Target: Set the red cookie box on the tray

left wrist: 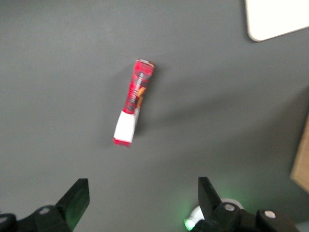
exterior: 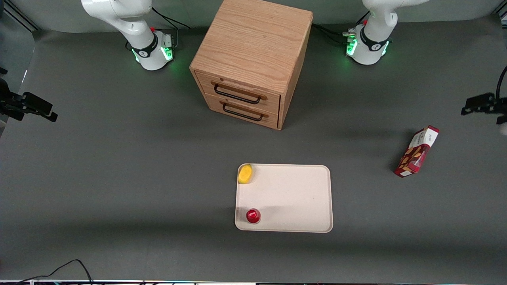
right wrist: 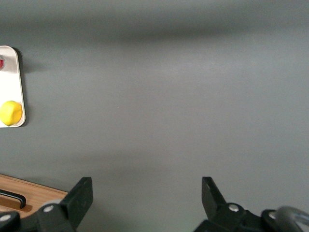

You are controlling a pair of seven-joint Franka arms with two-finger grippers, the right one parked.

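The red cookie box (left wrist: 133,102) is seen standing on a narrow edge on the table, well apart from the tray (exterior: 313,198), toward the working arm's end. The gripper (left wrist: 142,203) is held above it with fingers spread wide and empty. The box's long axis is judged to run roughly away from the fingers, so a grasp across its slim width is favoured.

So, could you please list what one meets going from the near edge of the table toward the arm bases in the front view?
Small red can → yellow lemon, both on the cream tray → red cookie box → wooden drawer cabinet. The open gripper hovers above the box.
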